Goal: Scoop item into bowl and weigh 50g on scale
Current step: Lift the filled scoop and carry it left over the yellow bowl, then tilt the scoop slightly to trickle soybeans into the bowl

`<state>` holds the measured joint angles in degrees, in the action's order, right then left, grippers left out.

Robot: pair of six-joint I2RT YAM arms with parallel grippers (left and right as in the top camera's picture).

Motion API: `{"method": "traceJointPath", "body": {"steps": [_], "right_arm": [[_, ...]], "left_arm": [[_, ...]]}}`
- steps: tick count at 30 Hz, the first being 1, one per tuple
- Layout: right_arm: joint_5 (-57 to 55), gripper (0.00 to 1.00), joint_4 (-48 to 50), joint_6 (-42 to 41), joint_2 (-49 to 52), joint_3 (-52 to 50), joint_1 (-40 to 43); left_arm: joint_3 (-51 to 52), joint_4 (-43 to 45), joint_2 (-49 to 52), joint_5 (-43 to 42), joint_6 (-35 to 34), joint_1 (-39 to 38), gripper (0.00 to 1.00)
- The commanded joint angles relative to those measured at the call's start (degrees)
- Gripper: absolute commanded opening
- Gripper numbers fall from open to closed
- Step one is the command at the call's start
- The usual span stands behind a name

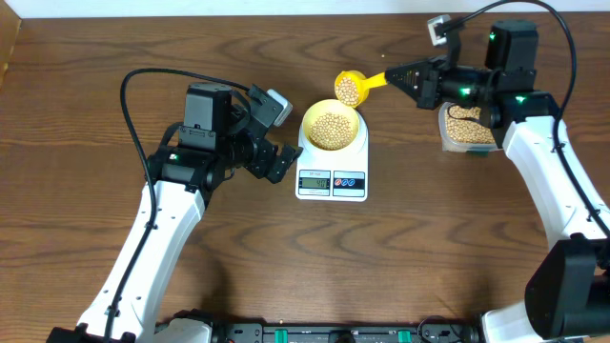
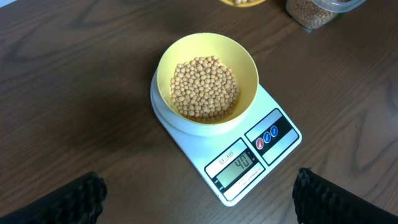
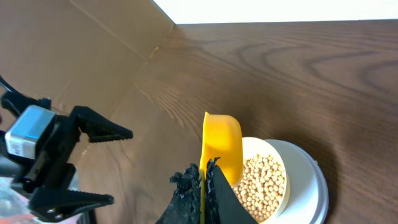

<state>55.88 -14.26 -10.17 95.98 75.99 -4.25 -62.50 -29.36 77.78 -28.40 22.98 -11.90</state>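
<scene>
- Small round tan beans [image 2: 204, 88] – a shallow heap in the small pale yellow round bowl [image 2: 246, 57], well below the rim.
- The bowl sits centred on the white rectangular digital kitchen scale [image 2: 281, 148]. The LCD display [image 2: 238, 165] reads what looks like 40, so about 10 g short by my reading.
- A yellow plastic scoop [image 1: 350, 88] hangs at the bowl's far rim with a load of beans in it. The overhead view doesn't show whether it is over the rim or just outside it.
- The right gripper [image 1: 391, 76] has its jaws clamped on the scoop's handle, with no visible gap in the right wrist view.
- A clear plastic tub [image 1: 467, 129] of spare beans sits under the right arm, near the scale but not touching it.
- The left gripper [image 1: 279, 164] is parked just left of the scale – jaws wide apart and holding nothing.
- The brown wooden table [image 1: 76, 114] shows no spilled beans.
- Step: top-up dosing, late in the task.
- Next: get the scoop's lip inside the rim and roll the wrist slowly so beans trickle out.
- Watch the display and stop at 50. Dumping the whole scoop would likely overshoot.
- Don't touch the bowl or the scale, or the reading will jump.
</scene>
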Motion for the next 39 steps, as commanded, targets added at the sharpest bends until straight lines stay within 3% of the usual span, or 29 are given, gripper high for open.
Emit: {"method": "traceJointPath", "body": {"steps": [1,24,39], "right_arm": [[-1.38,0.01,0.15,4.22,0.15,0.07,-1.22],[-1.99,0.01,0.11,17.66,0.15,0.07,-2.23],[-1.99,0.01,0.13,19.54,0.15,0.07,-2.23]], "left_arm": [[-0.35,0.07,-0.83,-0.52,0.96,-0.07,0.98],[-0.35,0.04,-0.83,-0.55,0.96,-0.07,0.98],[-0.35,0.04,-0.81,-0.52,0.96,-0.07,0.97]]}}
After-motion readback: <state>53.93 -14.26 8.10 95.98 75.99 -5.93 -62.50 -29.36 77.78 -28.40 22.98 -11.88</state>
